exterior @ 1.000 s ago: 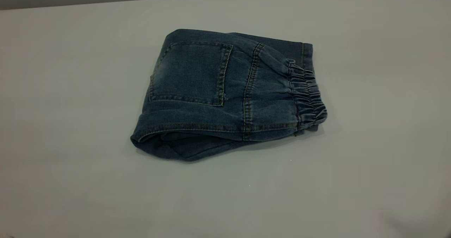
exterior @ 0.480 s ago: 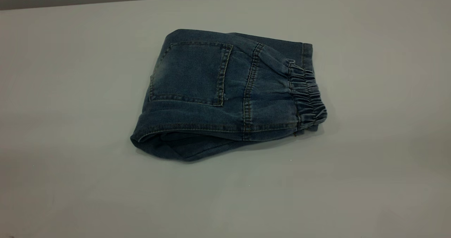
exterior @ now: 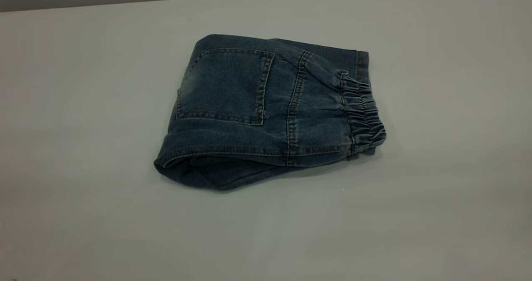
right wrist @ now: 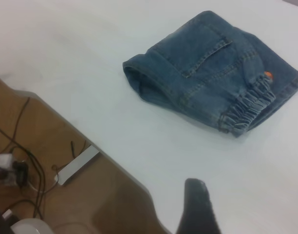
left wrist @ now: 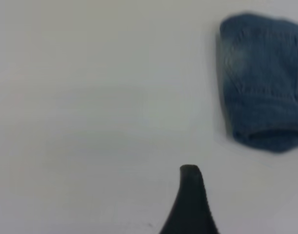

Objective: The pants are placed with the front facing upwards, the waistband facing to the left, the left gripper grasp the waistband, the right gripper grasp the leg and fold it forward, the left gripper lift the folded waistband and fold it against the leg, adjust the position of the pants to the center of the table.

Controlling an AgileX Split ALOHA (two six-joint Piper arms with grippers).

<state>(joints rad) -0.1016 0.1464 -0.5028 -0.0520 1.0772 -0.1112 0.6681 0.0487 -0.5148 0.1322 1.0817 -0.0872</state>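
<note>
**Folded pants lie alone on the table, both grippers clear of them**

The pants (exterior: pixel 266 110) lie folded into a compact bundle near the middle of the table (exterior: pixel 83 214), back side up, with a patch pocket (exterior: pixel 226 85) showing on top. The waistband (exterior: pixel 363 112) sits at the bundle's 3 o'clock edge in the exterior view, its gathers bunched; the folded edge is at 7 o'clock. Neither arm appears in the exterior view. Only one dark fingertip of the left gripper (left wrist: pixel 190 202) shows above bare table, well apart from the pants; how wide it stands cannot be told. The right gripper (right wrist: pixel 197 207) likewise shows a single fingertip, holding nothing visible, near the table's edge.
</note>
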